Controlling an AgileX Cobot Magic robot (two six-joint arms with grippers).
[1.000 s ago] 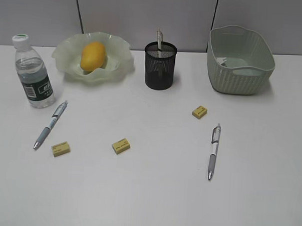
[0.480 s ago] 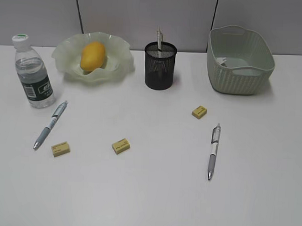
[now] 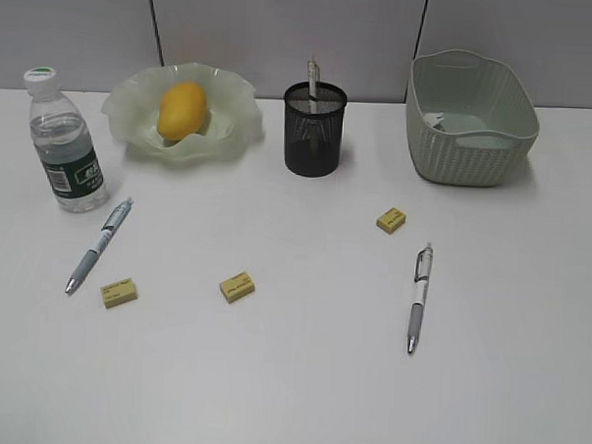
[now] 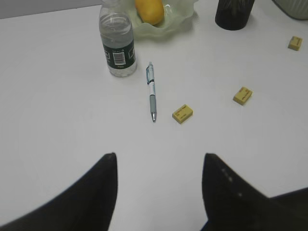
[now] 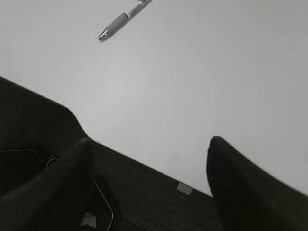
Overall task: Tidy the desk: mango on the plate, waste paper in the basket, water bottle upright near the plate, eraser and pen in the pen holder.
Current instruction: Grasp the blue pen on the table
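Note:
The mango (image 3: 181, 110) lies in the ruffled green plate (image 3: 134, 102). The water bottle (image 3: 65, 151) stands upright left of the plate. The black mesh pen holder (image 3: 314, 130) holds one pen. A scrap of waste paper (image 3: 439, 119) lies in the basket (image 3: 470, 118). Two pens (image 3: 98, 244) (image 3: 419, 295) and three yellow erasers (image 3: 119, 292) (image 3: 237, 286) (image 3: 391, 219) lie on the white desk (image 3: 299, 379). My left gripper (image 4: 159, 159) is open and empty above bare desk, short of the left pen (image 4: 151, 91). My right gripper (image 5: 149, 144) is open and empty over the desk's front edge.
A grey panel wall stands behind the desk. In the right wrist view a dark floor shows below the desk's edge (image 5: 144, 166), and the tip of the right pen (image 5: 115, 24) lies further in.

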